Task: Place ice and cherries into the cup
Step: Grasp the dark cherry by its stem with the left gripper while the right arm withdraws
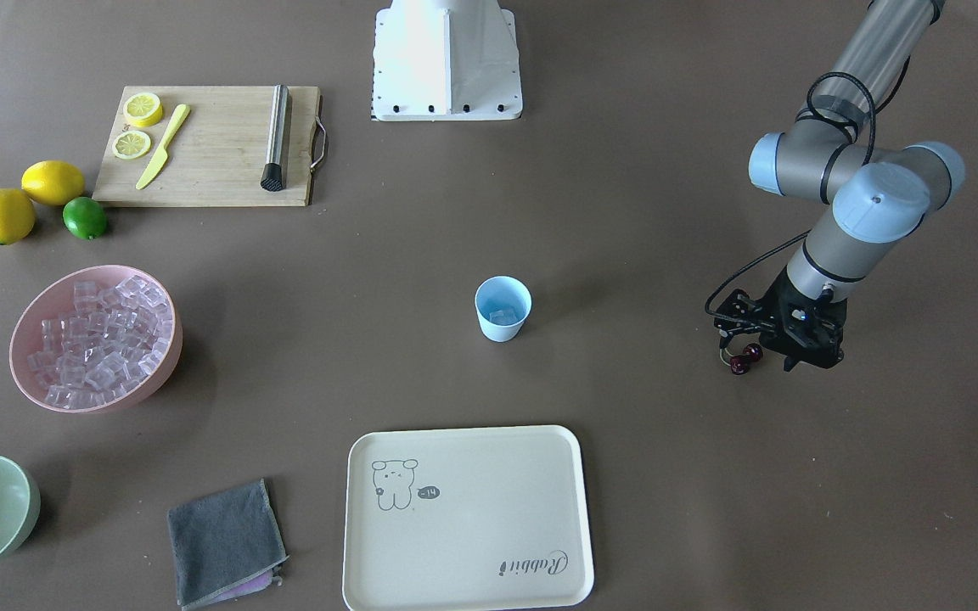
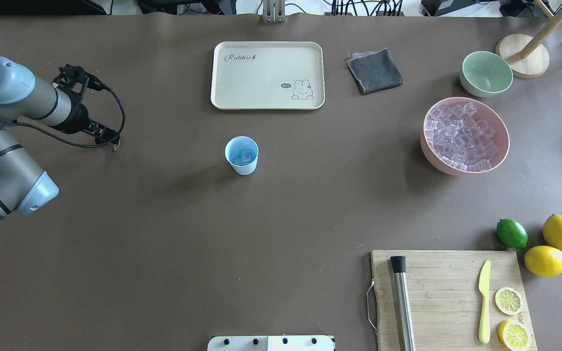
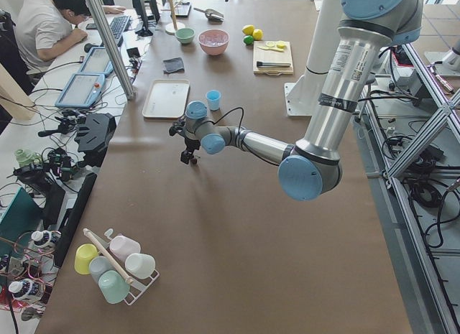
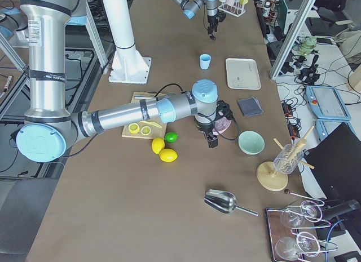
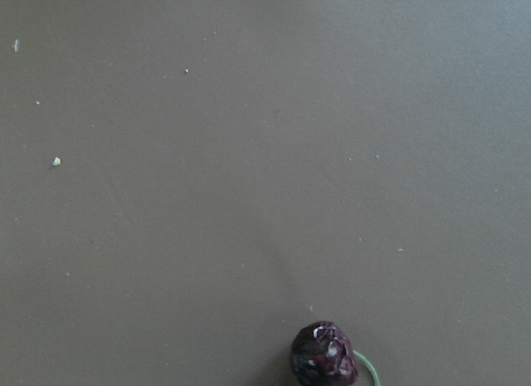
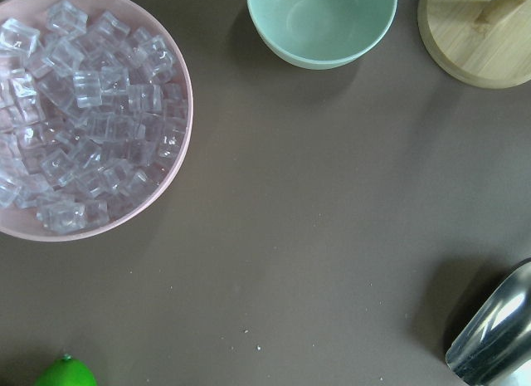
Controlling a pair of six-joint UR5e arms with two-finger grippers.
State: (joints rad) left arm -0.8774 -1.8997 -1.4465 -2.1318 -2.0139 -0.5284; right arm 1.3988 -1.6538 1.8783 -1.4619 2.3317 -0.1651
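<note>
A wide pink bowl (image 2: 466, 161) heaped with small clear ice cubes (image 2: 462, 137) sits well to the right of the small light-blue plastic cup (image 2: 241, 155) at the table's centre in the overhead view; a few cubes already lie inside the cup. Well to the cup's left, the left gripper (image 1: 762, 350) is open just above the thin green stems of the glossy dark red cherries (image 1: 744, 359), which lie on the table. Whether the right gripper (image 4: 212, 141), near the pink bowl, is open cannot be told.
</note>
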